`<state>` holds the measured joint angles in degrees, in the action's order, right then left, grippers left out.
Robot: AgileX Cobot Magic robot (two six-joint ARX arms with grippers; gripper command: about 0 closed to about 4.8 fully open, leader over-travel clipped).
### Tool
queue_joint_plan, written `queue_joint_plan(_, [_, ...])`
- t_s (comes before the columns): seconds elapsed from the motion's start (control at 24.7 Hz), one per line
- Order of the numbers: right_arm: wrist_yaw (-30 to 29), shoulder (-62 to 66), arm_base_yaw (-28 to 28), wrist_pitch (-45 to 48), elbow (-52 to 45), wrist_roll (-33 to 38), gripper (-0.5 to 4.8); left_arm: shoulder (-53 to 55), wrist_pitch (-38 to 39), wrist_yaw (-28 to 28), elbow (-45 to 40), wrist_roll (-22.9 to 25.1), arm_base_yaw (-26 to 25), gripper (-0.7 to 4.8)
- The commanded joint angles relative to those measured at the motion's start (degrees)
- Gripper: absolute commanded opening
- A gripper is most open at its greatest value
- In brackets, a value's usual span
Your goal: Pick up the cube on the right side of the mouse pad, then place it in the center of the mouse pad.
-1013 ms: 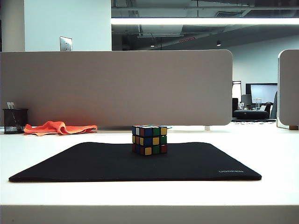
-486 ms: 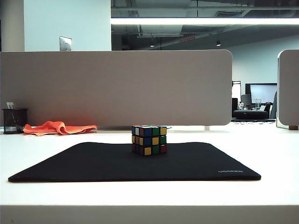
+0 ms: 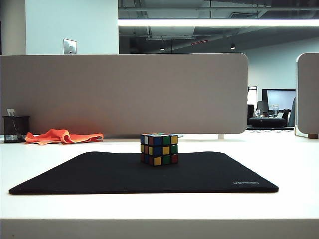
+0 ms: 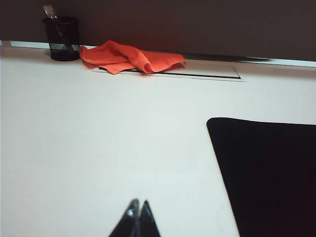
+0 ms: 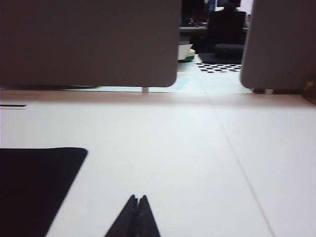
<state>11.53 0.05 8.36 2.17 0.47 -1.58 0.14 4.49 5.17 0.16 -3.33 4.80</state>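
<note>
The cube [image 3: 159,149], black-edged with blue, yellow, green and red stickers, stands on the black mouse pad [image 3: 99,174] near its far edge, about midway across. No arm shows in the exterior view. My left gripper [image 4: 138,203] is shut and empty over the white table, off the pad's [image 4: 266,168] left corner. My right gripper [image 5: 138,198] is shut and empty over the table beside the pad's [image 5: 34,173] right corner. Neither wrist view shows the cube.
An orange cloth [image 3: 62,136] and a black mesh pen cup [image 3: 16,129] sit at the back left, against the grey divider panel [image 3: 124,92]. A second panel [image 3: 308,94] stands at the far right. White table [image 3: 289,159] surrounds the pad.
</note>
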Motion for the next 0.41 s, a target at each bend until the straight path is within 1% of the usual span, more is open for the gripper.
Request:
queue_joint_plan(0.04, [0.2, -0.2, -2.4, 0.3, 0.2, -0.2, -0.01, 0.0, -0.6, 0.0, 0.2, -0.1, -0.1, -0.04])
queue_joint_plan(0.16, [0.2, -0.2, -3.6, 0.2, 0.2, -0.2, 0.00, 0.0, -0.7, 0.0, 0.2, -0.1, -0.1, -0.04])
queue_joint_plan(0.41, [0.2, -0.2, -3.7, 0.2, 0.2, -0.2, 0.00, 0.0, -0.7, 0.0, 0.2, -0.1, -0.1, -0.04])
